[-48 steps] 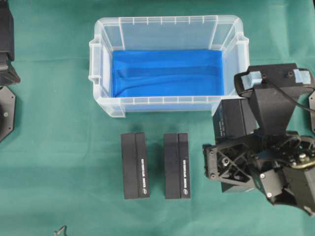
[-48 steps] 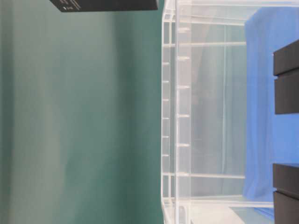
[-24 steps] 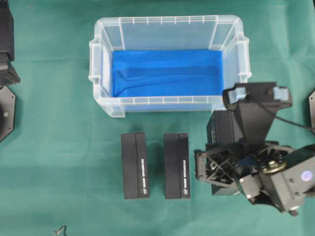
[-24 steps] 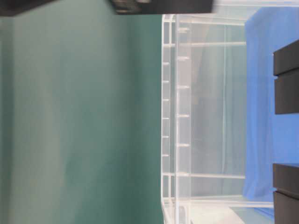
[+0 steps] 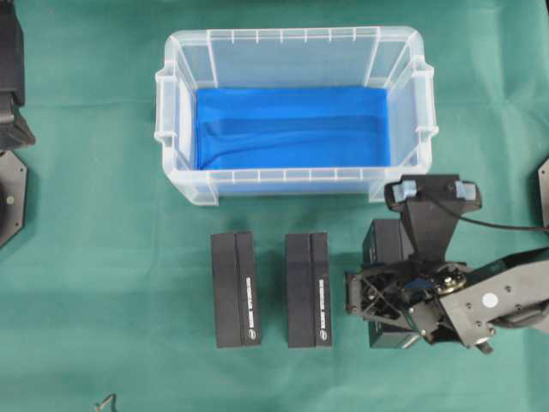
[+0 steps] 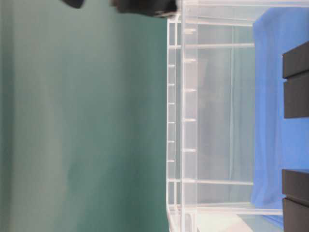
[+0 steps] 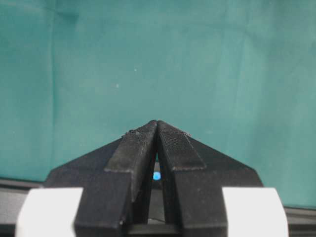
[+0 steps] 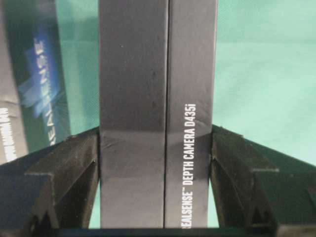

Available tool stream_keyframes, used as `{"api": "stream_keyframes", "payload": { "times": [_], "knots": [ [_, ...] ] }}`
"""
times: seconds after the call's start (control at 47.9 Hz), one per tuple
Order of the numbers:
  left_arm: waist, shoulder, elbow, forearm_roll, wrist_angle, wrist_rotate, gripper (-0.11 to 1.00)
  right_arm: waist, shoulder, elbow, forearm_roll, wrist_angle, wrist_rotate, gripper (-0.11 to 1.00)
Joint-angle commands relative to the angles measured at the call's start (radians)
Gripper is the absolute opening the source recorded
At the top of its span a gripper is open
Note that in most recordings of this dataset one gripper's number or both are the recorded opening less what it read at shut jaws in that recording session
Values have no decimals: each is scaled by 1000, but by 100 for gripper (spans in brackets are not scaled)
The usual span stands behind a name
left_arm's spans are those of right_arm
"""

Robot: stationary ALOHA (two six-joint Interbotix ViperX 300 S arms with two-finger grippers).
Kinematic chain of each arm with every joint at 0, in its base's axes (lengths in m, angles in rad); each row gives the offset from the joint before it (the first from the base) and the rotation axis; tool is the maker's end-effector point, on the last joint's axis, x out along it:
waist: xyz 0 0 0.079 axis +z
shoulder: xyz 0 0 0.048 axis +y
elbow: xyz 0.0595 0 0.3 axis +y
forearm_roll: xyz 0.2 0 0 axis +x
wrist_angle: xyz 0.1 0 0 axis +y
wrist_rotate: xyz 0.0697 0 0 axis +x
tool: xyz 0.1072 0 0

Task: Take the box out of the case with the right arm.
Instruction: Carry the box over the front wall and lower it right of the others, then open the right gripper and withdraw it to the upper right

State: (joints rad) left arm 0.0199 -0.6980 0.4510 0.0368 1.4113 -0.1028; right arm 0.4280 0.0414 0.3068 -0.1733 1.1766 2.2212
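A clear plastic case (image 5: pixel 294 112) with a bright blue lining sits at the far middle of a green cloth-covered table (image 5: pixel 103 257); in the overhead view nothing lies inside it. Just in front of the case's near wall, three black boxes lie in a row. The left box (image 5: pixel 235 289) and the middle box (image 5: pixel 308 289) rest side by side on the cloth, slightly apart, each with white lettering along one long edge. The third box (image 5: pixel 386 257) lies to their right, near the case's near right corner, and it is the one in the robot's grip. The right gripper (image 5: pixel 377 296) reaches in from the right edge and is clamped around this box; in the right wrist view its two black fingers (image 8: pixel 64 163) press against both long sides of the box (image 8: pixel 158 118), whose edge reads "DEPTH CAMERA D435i". The left gripper (image 7: pixel 157 129) hangs over bare green cloth, its fingers pressed together with nothing between them.
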Motion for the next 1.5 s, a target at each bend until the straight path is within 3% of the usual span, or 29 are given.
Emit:
{"api": "stream_keyframes", "payload": {
  "times": [0.0, 0.501, 0.626, 0.709, 1.147, 1.481],
  "knots": [
    [3, 0, -21, 3, -6, 2, 0, -8, -11, 11, 3, -63, 2, 64],
    [2, 0, -21, 3, -6, 2, 0, -14, -8, 21, 17, -60, 2, 64],
    [3, 0, -21, 3, -6, 2, 0, -14, -6, 18, 18, -57, 2, 85],
    [2, 0, -21, 3, -6, 3, 0, -14, -6, 18, 17, -58, 2, 91],
    [2, 0, -23, 3, -6, 3, 0, -15, -15, -14, 21, -51, 0, 89],
    [3, 0, -23, 3, -6, 3, 0, -17, -66, -189, 15, 215, -20, 89]
  ]
}}
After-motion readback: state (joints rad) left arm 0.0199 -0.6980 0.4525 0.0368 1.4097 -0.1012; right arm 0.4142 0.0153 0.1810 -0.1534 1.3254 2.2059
